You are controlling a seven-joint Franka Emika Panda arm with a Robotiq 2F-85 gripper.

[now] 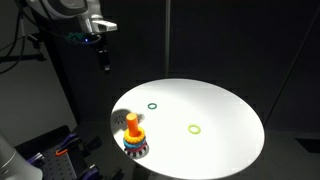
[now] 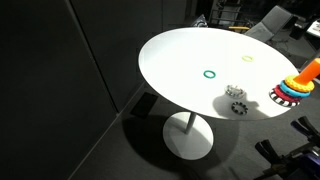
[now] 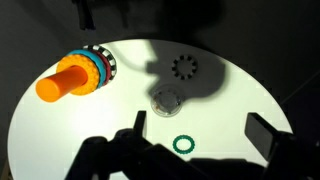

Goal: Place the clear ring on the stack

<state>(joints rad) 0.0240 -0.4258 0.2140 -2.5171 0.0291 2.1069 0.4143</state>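
Above the far left rim of the round white table [image 1: 230,115], the gripper [image 1: 103,60] hangs in an exterior view, too small and dark to show its jaws. The clear ring can be made out at the edge of the arm's shadow. The stack [image 1: 133,135] stands upright near the left edge, orange peg pointing up, with a dark green ring [image 1: 152,105] beyond it and a yellow-green ring [image 1: 194,128] to its right.

In an exterior view from another side, the frame edge cuts off the stack [image 2: 297,85]. The black-and-white ring [image 2: 238,108] lies flat in shadow as a dashed dark outline, just beside the pale glassy shape [image 2: 234,91] of the clear ring.

Wrist view: the gripper [image 3: 197,125] has its fingers [image 3: 262,135] wide apart above the dark green ring [image 3: 182,144]. The black-and-white ring [image 3: 184,67] lies flat farther off under the arm's shadow [image 3: 215,80], right of the stack [image 3: 75,75].
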